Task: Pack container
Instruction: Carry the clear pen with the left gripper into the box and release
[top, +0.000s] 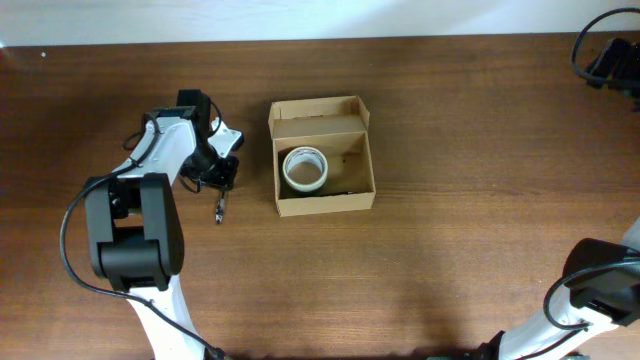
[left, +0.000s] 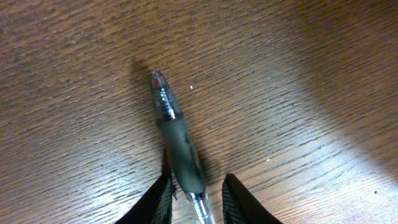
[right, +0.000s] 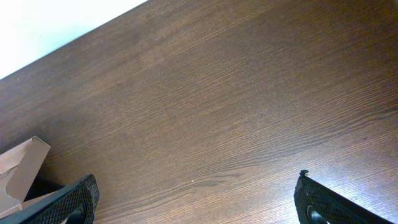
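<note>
container (top: 322, 157): stood open at middle of desk (top: 450, 250), tape roll (top: 305, 169) inside. pen (left: 177, 140) lay flat on desk beside it. left fingers (left: 160, 202) parted astride pen, not clenched. right fingers (right: 71, 202) spread wide, empty

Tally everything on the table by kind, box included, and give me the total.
Cardboard box: 1
Tape roll: 1
Pen: 1
Total: 3

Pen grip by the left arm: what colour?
The pen's grip is dark grey; barrel clear, tip reddish. Best in the left wrist view.
</note>
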